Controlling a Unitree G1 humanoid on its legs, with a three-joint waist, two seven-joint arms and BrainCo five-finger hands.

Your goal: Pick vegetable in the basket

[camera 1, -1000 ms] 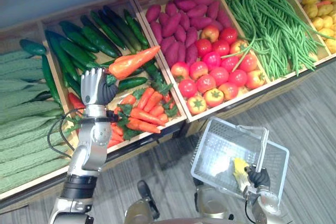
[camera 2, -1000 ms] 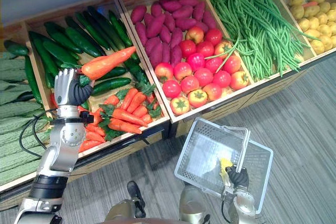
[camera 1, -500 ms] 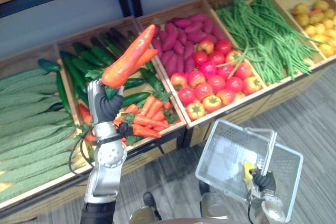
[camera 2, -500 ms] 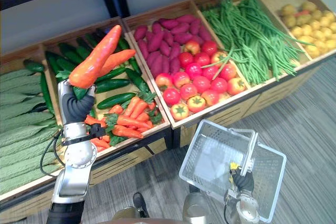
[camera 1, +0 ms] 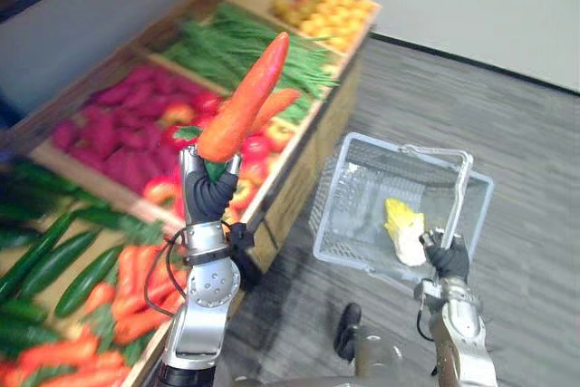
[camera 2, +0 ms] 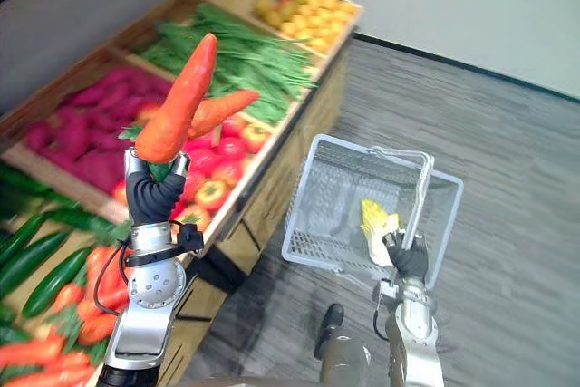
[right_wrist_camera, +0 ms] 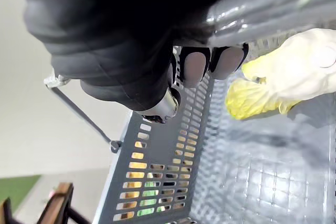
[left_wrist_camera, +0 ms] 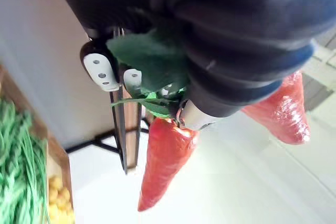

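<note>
My left hand is raised in front of the stand, shut on the green leafy tops of two orange carrots that point up and to the right. One carrot lies in front of the other. To the right, my right hand is shut on the handle of a grey plastic basket, which hangs tilted over the floor. A pale yellow leafy vegetable lies inside the basket, close to my right fingers.
A wooden produce stand runs along the left, holding cucumbers, loose carrots, purple sweet potatoes, tomatoes, green beans and yellow potatoes. Grey plank floor spreads to the right.
The camera has swung right, so the stand now sits at the left. My left hand has carried the two carrots off the bins and nearer the basket. The right hand still holds the basket.
</note>
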